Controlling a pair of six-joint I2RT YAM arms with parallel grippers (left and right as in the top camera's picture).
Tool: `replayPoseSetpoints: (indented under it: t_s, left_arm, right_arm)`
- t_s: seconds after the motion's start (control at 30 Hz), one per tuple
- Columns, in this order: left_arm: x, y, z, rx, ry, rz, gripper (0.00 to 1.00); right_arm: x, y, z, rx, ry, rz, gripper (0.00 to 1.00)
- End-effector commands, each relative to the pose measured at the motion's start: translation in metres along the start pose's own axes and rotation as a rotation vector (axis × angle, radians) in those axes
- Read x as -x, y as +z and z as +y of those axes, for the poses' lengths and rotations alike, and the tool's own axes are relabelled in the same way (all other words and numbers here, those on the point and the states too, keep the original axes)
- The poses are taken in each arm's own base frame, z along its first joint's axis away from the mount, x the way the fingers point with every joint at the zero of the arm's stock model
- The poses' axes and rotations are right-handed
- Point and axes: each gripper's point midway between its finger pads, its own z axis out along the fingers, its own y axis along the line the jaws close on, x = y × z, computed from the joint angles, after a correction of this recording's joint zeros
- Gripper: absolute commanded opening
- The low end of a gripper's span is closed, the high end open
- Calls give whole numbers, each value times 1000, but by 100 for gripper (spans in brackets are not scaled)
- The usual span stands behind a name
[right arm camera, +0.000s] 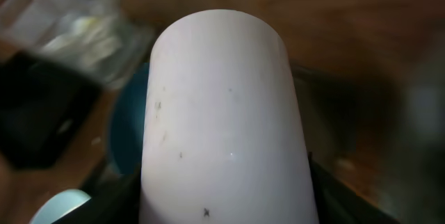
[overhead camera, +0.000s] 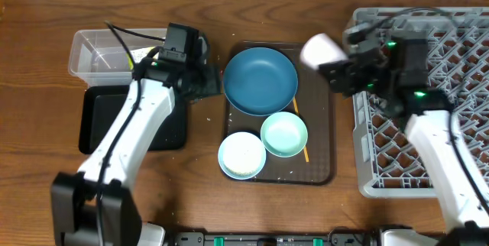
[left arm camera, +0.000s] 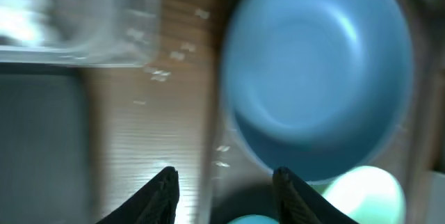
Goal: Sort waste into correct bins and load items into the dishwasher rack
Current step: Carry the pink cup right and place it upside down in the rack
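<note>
The cup (overhead camera: 321, 49) is clasped by the right hand (overhead camera: 336, 66), axis toward the worktop's far-left corner; the left hand (left arm camera: 224, 186) is seen half-open, empty.

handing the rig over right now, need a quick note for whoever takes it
Left gripper: jaws open, empty, by the left edge of the brown tray.
Right gripper: shut on the pink-white cup, held up beside the rack.
On the brown tray: blue dish, mint-green bowl, white bowl, yellow stick.
Done: no dishes visible in the rack yet.
Left: rack the cup and dishes; rice grains lie on the wood.
</note>
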Motion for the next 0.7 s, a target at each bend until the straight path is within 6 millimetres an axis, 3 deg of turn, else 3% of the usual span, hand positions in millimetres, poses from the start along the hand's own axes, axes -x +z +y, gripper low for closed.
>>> replayPoseSetpoints:
  t_s: [0.0, 0.17, 0.37, 0.5, 0.67]
  left_arm:
    - [20, -35, 23, 157, 44, -146, 47]
    - [25, -50, 20, 153, 46, -193, 48]
    - [24, -51, 20, 152, 47, -194, 48]
    - [24, -51, 20, 152, 47, -194, 49]
    - [25, -51, 20, 152, 47, -195, 49]
  right_arm:
    - [40, -48, -34, -171, 58, -118, 16]
    - [41, -99, -100, -458, 236, -130, 1]
    - [22, -170, -164, -755, 430, -139, 1]
    - [-9, -219, -201, -933, 576, -133, 1]
    - [-51, -264, -236, -1070, 727, -112, 1]
